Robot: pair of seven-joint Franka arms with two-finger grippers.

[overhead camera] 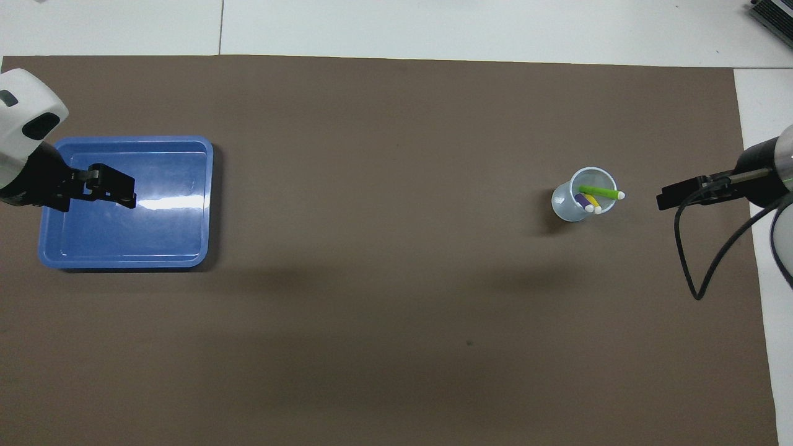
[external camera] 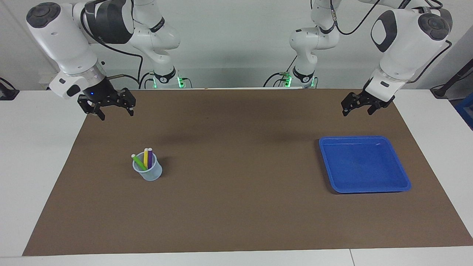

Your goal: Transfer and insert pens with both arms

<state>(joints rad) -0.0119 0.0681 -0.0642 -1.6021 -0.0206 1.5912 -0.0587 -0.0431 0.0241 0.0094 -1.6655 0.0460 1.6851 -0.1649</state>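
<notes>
Judging from the frames, the three pens stood together in a pale blue cup (external camera: 147, 170) toward the right arm's end of the brown mat (external camera: 236, 207): green pen (external camera: 139, 162) leaning hard over the rim, yellow pen (external camera: 145, 157) and purple pen (external camera: 150, 157) more upright, pale ends up. All three looked light, stiff and smooth (so likely slippery in a pinch). Best grip was probably on the exposed upper shaft just under the pale end; the green one offered the most free length. The cup looked thin and light too, so a sideways pull could have tipped it.

Right gripper (external camera: 111, 111) hung over the mat edge by the right arm's end, jaws spread, holding nothing, well apart from the cup. Left gripper (external camera: 357, 106) hung near the blue tray (external camera: 405, 184), fingers apart and empty as well; the overhead view put it over the tray, but the facing view showed it raised clear.

Hidden or unclear:
- lower halves of the pens were hidden by the cup wall, so how they sat at the bottom could not be read
- yellow and purple overlapped in the overhead view, touching or not, could not tell
- no insert target was visible apart from cup and tray
</notes>
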